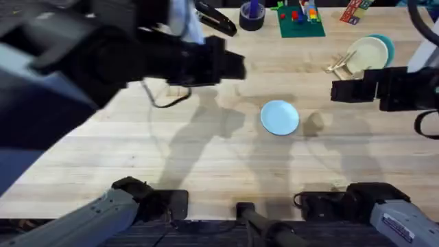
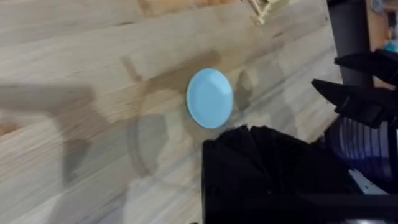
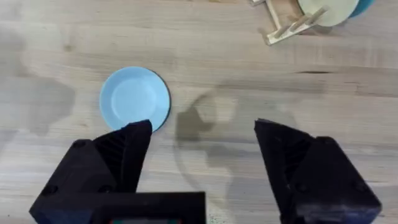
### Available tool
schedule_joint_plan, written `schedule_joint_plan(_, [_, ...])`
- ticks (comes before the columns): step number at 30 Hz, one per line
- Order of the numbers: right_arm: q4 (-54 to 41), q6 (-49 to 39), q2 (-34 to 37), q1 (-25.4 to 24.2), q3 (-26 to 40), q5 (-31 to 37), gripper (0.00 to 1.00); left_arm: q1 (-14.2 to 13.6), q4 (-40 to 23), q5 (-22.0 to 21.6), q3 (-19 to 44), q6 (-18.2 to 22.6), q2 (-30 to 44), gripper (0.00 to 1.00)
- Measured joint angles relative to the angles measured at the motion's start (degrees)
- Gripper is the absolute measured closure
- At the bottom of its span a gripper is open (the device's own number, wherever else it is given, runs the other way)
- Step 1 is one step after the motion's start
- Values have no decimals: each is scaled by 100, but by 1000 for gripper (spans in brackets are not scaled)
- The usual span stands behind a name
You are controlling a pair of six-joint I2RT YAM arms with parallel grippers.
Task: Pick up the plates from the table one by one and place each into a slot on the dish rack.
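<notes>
A pale blue plate [image 1: 280,116] lies flat on the wooden table [image 1: 206,158], right of the middle. My right gripper [image 1: 337,90] hovers a little to its right with its fingers open and nothing between them. In the right wrist view the blue plate [image 3: 135,99] sits just beyond the one finger [image 3: 127,146]. The dish rack [image 1: 341,64] stands at the back right, holding a cream plate [image 1: 368,53] with a teal plate [image 1: 388,45] behind it. My left arm hangs high and blurred, its gripper [image 1: 230,65] up and left of the blue plate [image 2: 210,98].
A green baseplate [image 1: 300,22] with coloured blocks, a dark tape roll [image 1: 252,15] and a black tool [image 1: 216,20] line the back edge. A thin cable [image 1: 171,99] loops under the left arm. The front half of the table is bare wood.
</notes>
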Motion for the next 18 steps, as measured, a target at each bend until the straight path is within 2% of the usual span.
schedule_joint_plan(5, [0, 0, -2, 0, 0, 0, 7, -560, 612, 88, 0, -309, 433, 959])
schedule_joint_plan(8, [0, 0, 0, 1, 0, 2, 7, -770, 800, 196, 0, -386, 641, 960])
schedule_joint_plan(16, [-2, 0, 0, 1, 0, 2, 7, -856, 1235, 661, -5, -397, 1439, 959])
schedule_joint_plan(17, [-1, 0, 0, 1, 0, 2, 7, -856, 1741, 855, -122, -424, 1583, 959])
schedule_joint_plan(18, [0, 0, 0, 1, 0, 2, 7, -856, 1868, 900, -188, -442, 1582, 959])
